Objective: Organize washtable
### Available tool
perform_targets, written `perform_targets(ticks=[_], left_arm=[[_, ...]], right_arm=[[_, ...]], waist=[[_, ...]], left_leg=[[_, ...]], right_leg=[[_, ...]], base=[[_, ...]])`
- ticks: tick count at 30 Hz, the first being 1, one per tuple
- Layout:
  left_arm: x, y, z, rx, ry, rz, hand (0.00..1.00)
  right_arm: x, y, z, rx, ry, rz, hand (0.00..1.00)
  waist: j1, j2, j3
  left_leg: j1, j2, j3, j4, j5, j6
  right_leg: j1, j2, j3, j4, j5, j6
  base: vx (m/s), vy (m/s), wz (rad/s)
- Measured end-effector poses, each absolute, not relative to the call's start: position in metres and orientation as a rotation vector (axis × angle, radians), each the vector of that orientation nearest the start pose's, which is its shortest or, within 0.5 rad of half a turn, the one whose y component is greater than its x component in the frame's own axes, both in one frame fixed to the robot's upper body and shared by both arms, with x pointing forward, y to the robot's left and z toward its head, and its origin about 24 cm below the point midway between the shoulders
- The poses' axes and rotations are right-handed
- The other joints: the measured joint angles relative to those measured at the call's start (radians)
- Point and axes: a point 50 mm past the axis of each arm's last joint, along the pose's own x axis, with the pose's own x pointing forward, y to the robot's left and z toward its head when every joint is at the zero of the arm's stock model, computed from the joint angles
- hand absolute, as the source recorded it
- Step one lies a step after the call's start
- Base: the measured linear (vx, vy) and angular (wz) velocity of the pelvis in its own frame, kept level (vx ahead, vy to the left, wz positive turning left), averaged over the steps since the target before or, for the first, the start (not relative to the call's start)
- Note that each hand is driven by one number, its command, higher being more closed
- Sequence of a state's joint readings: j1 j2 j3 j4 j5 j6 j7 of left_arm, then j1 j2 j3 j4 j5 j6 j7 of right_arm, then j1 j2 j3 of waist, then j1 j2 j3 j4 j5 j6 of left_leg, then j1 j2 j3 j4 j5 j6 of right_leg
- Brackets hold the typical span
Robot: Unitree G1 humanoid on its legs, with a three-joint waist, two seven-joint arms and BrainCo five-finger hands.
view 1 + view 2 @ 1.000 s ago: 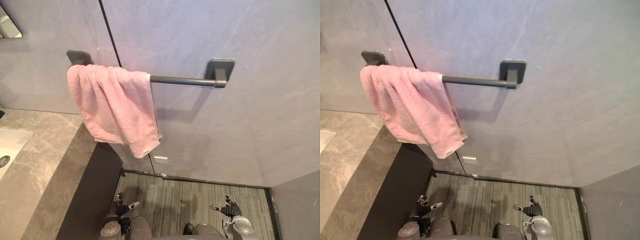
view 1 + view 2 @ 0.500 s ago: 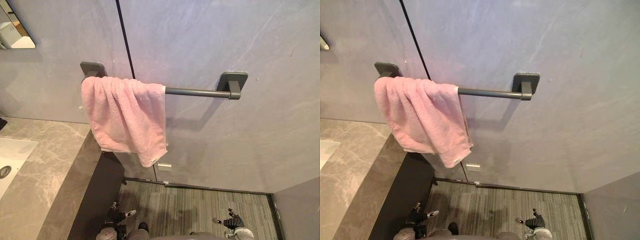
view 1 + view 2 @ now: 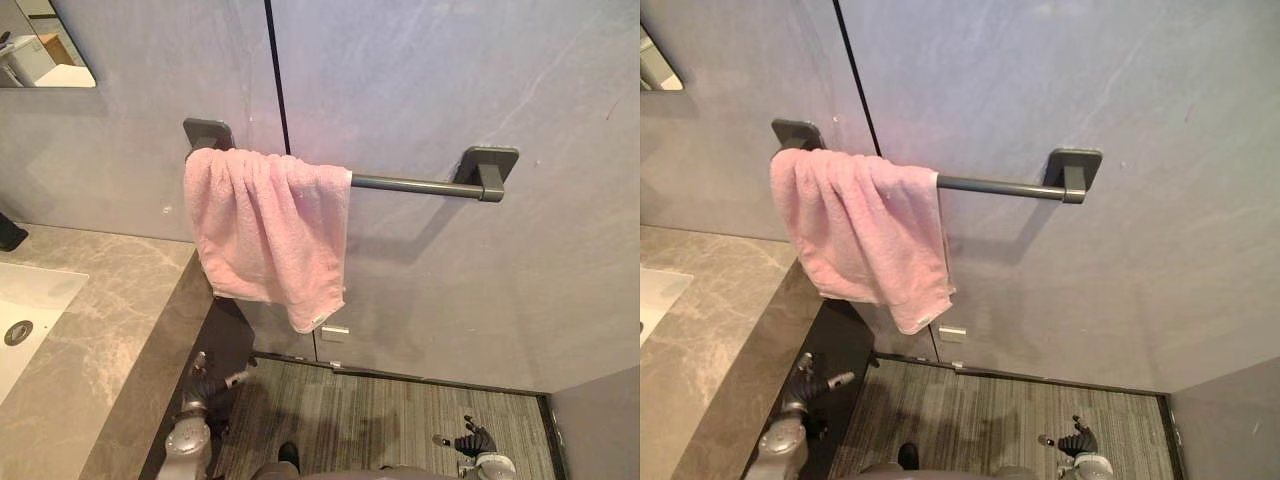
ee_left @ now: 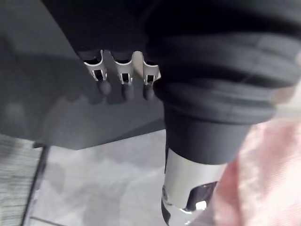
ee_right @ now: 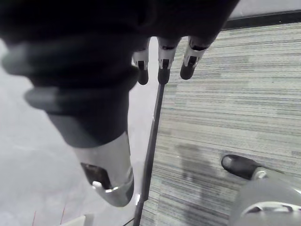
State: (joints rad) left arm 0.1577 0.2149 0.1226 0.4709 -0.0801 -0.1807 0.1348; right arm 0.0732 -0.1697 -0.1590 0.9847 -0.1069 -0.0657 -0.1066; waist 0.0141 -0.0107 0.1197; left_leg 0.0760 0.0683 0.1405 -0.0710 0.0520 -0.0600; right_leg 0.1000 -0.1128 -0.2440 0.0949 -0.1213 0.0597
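A pink towel (image 3: 265, 235) hangs bunched over the left end of a dark grey wall rail (image 3: 415, 185), with one corner drooping low. My left hand (image 3: 205, 382) is raised beside the dark cabinet front (image 3: 228, 335), below the towel and apart from it. Its fingers (image 4: 124, 77) are relaxed and hold nothing. In the left wrist view the pink towel (image 4: 263, 179) shows past the thumb. My right hand (image 3: 478, 440) hangs low over the striped floor (image 5: 225, 117). Its fingers (image 5: 162, 61) are open and empty.
A grey marble counter (image 3: 110, 330) with a white sink (image 3: 30, 300) runs along the left. A mirror (image 3: 45, 45) hangs above it, and a small dark object (image 3: 10, 232) stands at the counter's far edge. A small white plate (image 3: 335, 332) sits low on the wall.
The camera has tilted up and swung left, shifting the whole picture right and down. My left arm has risen beside the cabinet front. The right hand stays low.
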Motion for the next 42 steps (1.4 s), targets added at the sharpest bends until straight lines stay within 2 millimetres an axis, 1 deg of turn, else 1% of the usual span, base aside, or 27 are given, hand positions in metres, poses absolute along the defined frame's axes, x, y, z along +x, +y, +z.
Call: perform_targets(ticks=[2, 4, 7, 8, 13, 17, 20, 24, 29, 32, 35, 36, 38, 40, 42], left_arm=[[0.185, 0.255, -0.047, 0.149, 0.338, 0.347, 0.00], [0.188, 0.256, -0.041, 0.150, 0.309, 0.343, 0.00], [0.195, 0.254, -0.027, 0.154, 0.239, 0.330, 0.00], [0.199, 0.253, -0.018, 0.158, 0.192, 0.321, 0.00], [0.209, 0.251, 0.005, 0.177, 0.081, 0.296, 0.00], [0.219, 0.248, 0.029, 0.202, -0.027, 0.265, 0.00], [0.225, 0.247, 0.042, 0.218, -0.084, 0.247, 0.00], [0.232, 0.247, 0.051, 0.250, -0.119, 0.215, 0.00], [0.243, 0.250, 0.064, 0.309, -0.155, 0.181, 0.00], [0.250, 0.248, 0.064, 0.328, -0.152, 0.155, 0.00], [0.250, 0.250, 0.062, 0.355, -0.134, 0.130, 0.00], [0.251, 0.250, 0.060, 0.369, -0.122, 0.120, 1.00], [0.255, 0.247, 0.058, 0.403, -0.106, 0.080, 1.00], [0.257, 0.249, 0.057, 0.423, -0.095, 0.066, 1.00], [0.262, 0.243, 0.058, 0.446, -0.092, 0.012, 1.00]], right_arm=[[0.117, -0.243, -0.142, -0.234, 0.972, -0.279, 0.00], [0.120, -0.243, -0.141, -0.234, 0.964, -0.276, 0.00], [0.124, -0.244, -0.139, -0.237, 0.955, -0.273, 0.00], [0.124, -0.245, -0.139, -0.238, 0.955, -0.265, 0.00], [0.121, -0.245, -0.140, -0.247, 0.968, -0.254, 0.00], [0.121, -0.247, -0.140, -0.264, 0.969, -0.244, 0.00], [0.120, -0.248, -0.139, -0.271, 0.970, -0.242, 0.00], [0.122, -0.250, -0.138, -0.272, 0.970, -0.222, 0.00], [0.125, -0.249, -0.138, -0.275, 0.961, -0.210, 0.00], [0.126, -0.247, -0.138, -0.295, 0.964, -0.174, 0.00], [0.126, -0.247, -0.138, -0.299, 0.964, -0.167, 0.00], [0.126, -0.248, -0.137, -0.300, 0.963, -0.166, 0.00], [0.128, -0.248, -0.137, -0.302, 0.959, -0.162, 0.00], [0.131, -0.248, -0.135, -0.309, 0.945, -0.159, 0.00], [0.137, -0.247, -0.133, -0.327, 0.928, -0.137, 0.00]], waist=[[0.003, -0.001, -0.004], [0.002, -0.001, -0.004], [0.001, -0.001, -0.004], [0.001, -0.001, -0.004], [-0.001, -0.002, -0.006], [-0.005, -0.001, -0.007], [-0.006, -0.001, -0.007], [-0.010, -0.001, -0.008], [-0.028, -0.002, -0.009], [-0.031, -0.004, -0.010], [-0.033, -0.003, -0.010], [-0.031, -0.002, -0.011], [-0.029, -0.002, -0.011], [-0.029, -0.002, -0.011], [-0.032, -0.002, -0.011]], left_leg=[[0.001, -0.001, -0.005, -0.002, 0.000, 0.000], [0.002, -0.001, -0.006, -0.003, 0.000, 0.000], [0.008, -0.001, -0.006, -0.009, 0.000, 0.000], [0.012, -0.001, -0.006, -0.014, 0.000, 0.000], [0.022, -0.001, -0.004, -0.021, 0.000, 0.000], [0.023, -0.001, -0.002, -0.022, 0.000, 0.000], [0.024, -0.001, -0.002, -0.022, 0.000, 0.000], [0.024, 0.000, -0.001, -0.022, 0.000, 0.000], [0.024, 0.000, 0.009, -0.023, 0.000, 0.000], [0.022, -0.001, 0.012, -0.024, 0.000, 0.000], [0.017, -0.001, 0.012, -0.024, 0.000, 0.000], [0.016, -0.001, 0.012, -0.024, 0.000, 0.000], [0.013, -0.001, 0.011, -0.024, 0.000, 0.000], [0.010, -0.001, 0.011, -0.024, -0.001, 0.000], [0.007, -0.002, 0.011, -0.024, -0.001, 0.000]], right_leg=[[0.006, 0.001, 0.000, -0.009, 0.001, 0.000], [0.008, 0.001, -0.001, -0.011, 0.001, 0.000], [0.010, 0.001, 0.000, -0.012, 0.001, 0.000], [0.012, 0.001, 0.001, -0.012, 0.001, 0.000], [0.017, 0.001, 0.005, -0.014, 0.001, 0.000], [0.017, 0.002, 0.007, -0.015, 0.001, 0.000], [0.019, 0.002, 0.008, -0.018, 0.002, -0.002], [0.022, 0.005, 0.012, -0.029, 0.009, -0.006], [0.021, 0.006, 0.026, -0.046, 0.022, -0.006], [0.020, 0.006, 0.030, -0.055, 0.027, -0.002], [0.018, 0.006, 0.030, -0.063, 0.029, 0.000], [0.017, 0.006, 0.030, -0.064, 0.029, 0.000], [0.016, 0.006, 0.029, -0.064, 0.029, 0.000], [0.015, 0.007, 0.029, -0.067, 0.030, 0.000], [0.016, 0.008, 0.030, -0.078, 0.036, -0.001]], base=[[0.02, 0.001, 0.02], [0.00, 0.000, 0.00], [0.00, 0.000, 0.00], [0.00, 0.000, 0.00], [-0.01, 0.002, -0.01], [0.00, 0.000, 0.00], [0.00, 0.000, 0.00], [-0.01, -0.004, -0.03], [-0.03, 0.001, -0.06], [-0.04, 0.002, -0.05], [0.00, 0.000, 0.00], [0.00, 0.000, 0.00], [0.00, 0.000, 0.00], [0.00, 0.000, 0.00], [0.00, -0.003, -0.02]])
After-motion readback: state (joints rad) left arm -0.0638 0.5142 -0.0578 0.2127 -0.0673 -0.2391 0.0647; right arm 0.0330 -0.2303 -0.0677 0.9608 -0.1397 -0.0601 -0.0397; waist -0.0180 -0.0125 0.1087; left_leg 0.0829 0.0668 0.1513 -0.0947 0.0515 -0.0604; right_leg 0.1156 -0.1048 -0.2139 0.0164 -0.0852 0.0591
